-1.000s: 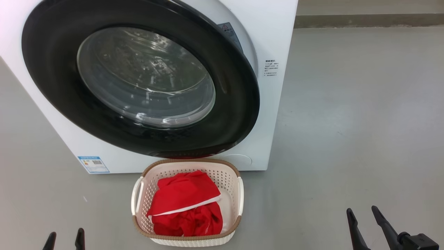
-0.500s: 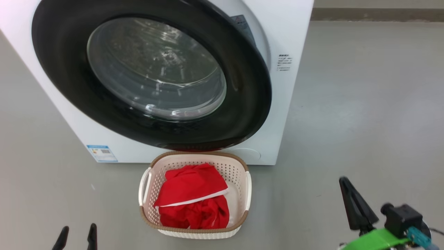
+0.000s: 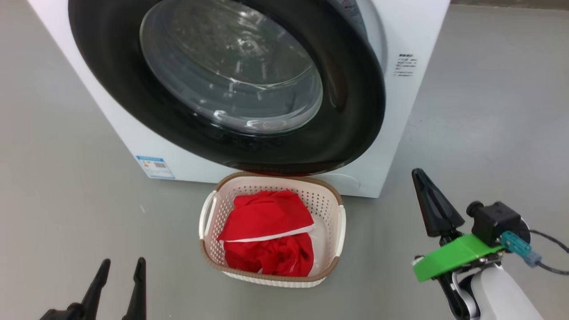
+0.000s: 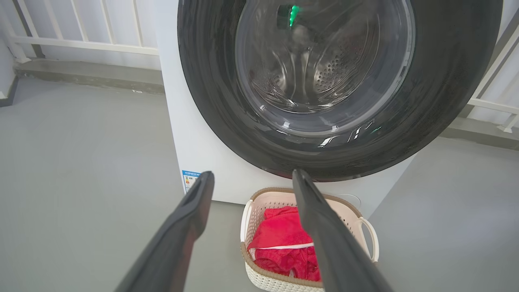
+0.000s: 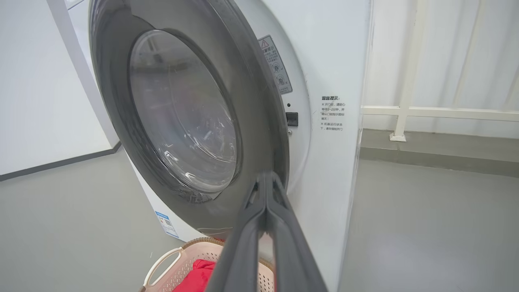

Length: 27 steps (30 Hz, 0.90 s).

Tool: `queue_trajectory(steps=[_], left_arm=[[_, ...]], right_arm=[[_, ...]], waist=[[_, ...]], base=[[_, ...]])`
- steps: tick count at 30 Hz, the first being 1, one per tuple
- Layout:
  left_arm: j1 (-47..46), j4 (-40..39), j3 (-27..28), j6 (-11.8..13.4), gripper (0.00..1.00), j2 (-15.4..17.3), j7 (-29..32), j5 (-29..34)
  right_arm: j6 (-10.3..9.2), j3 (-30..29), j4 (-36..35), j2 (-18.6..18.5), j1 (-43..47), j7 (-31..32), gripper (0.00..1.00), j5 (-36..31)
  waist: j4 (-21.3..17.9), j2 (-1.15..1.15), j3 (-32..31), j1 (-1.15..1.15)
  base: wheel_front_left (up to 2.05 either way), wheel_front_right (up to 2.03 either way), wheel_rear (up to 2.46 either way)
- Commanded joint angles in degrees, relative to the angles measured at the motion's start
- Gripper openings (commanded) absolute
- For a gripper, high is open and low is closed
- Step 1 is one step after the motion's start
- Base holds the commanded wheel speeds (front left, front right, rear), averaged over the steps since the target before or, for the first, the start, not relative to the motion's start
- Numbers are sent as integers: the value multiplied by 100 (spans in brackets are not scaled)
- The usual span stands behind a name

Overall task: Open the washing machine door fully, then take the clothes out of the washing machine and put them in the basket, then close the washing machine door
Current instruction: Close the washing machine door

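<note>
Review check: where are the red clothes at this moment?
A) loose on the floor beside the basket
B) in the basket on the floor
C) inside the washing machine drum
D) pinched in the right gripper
B: the red clothes lie bunched inside the basket, which sits on the floor just below the washing machine door, while the right gripper is shut on nothing.

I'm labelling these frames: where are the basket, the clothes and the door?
basket (image 3: 320, 200), head view, perforated back wall
clothes (image 3: 266, 215), head view, upper red fold
door (image 3: 353, 111), head view, right side of black rim
</note>
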Motion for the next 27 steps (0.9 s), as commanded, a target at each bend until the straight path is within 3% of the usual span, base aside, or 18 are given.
queue_trajectory(steps=[1, 27], left_arm=[[-243, -139, 146, 3, 100, 41, -46, 36], [-833, -142, -158, 3, 100, -115, -46, -100]], right_arm=[[36, 135, -45, -37, -296, -36, 0, 63], [36, -86, 948, -63, -1941, -36, 0, 99]], waist=[[156, 0, 149, 0], [683, 0, 898, 0]], base=[[0, 0, 0], [0, 0, 0]])
